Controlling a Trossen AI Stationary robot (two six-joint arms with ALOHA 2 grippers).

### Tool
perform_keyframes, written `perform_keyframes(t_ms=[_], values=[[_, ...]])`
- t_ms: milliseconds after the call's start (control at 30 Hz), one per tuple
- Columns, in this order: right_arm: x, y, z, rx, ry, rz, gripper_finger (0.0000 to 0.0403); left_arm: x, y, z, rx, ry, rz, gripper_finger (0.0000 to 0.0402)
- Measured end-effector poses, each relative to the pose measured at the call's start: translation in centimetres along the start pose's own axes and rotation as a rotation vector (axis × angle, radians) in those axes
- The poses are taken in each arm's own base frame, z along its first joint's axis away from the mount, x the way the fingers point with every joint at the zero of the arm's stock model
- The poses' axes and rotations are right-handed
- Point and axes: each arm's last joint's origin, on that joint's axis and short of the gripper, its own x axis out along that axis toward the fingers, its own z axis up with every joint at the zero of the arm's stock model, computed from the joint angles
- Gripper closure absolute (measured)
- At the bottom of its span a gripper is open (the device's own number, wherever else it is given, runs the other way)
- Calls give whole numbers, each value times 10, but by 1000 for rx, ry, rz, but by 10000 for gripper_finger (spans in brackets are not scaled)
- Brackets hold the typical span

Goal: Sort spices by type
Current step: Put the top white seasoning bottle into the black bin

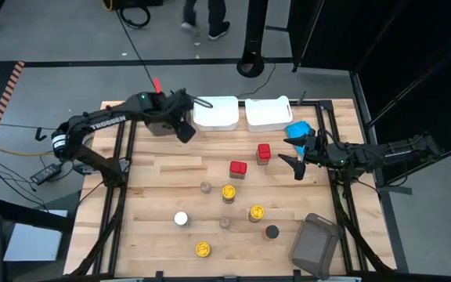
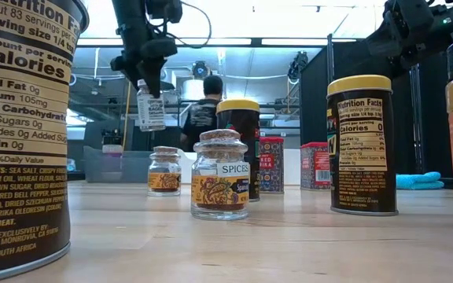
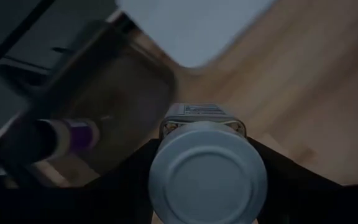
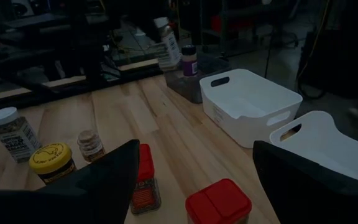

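- A white-capped spice jar (image 2: 150, 108) is pinched in the left gripper (image 1: 185, 125), whose jaws are pressed against its sides, and it is carried clear of the table at the far left end.
- The jar hangs upright with its long axis vertical, cap up, as seen in the low view. In the left wrist view the cap (image 3: 207, 171) faces the camera, and the grey translucent bin (image 3: 114, 106) lies just beyond and below it.
- A purple-labelled jar (image 4: 189, 61) already stands in that bin, so a lowering into the bin is judged to be the coming move; the left arm is much the nearer.
- The right gripper (image 1: 298, 153) is held spread, with nothing in it, over the table's right side beside the red square-capped jars (image 1: 264, 152).
- The other spices remain on the table: yellow-lidded jars (image 1: 229, 192), a black-capped jar (image 1: 272, 232) and small glass jars (image 1: 205, 187).
- Legible writing: "SPICES" on a glass jar (image 2: 220, 183); "Nutrition Facts" and "Calories" on the tall tin (image 2: 361, 145); "TROSSEN" along the left arm (image 1: 108, 117).
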Motion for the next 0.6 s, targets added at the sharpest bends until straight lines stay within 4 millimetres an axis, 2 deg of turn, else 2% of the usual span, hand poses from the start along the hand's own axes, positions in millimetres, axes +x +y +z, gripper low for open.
perform_keyframes(t_ms=[367,600], values=[[0,0,0,2,0,0,82,12,58,16,-105,-31,102,206],[0,0,0,2,0,0,82,15,82,24,-143,-81,139,206]])
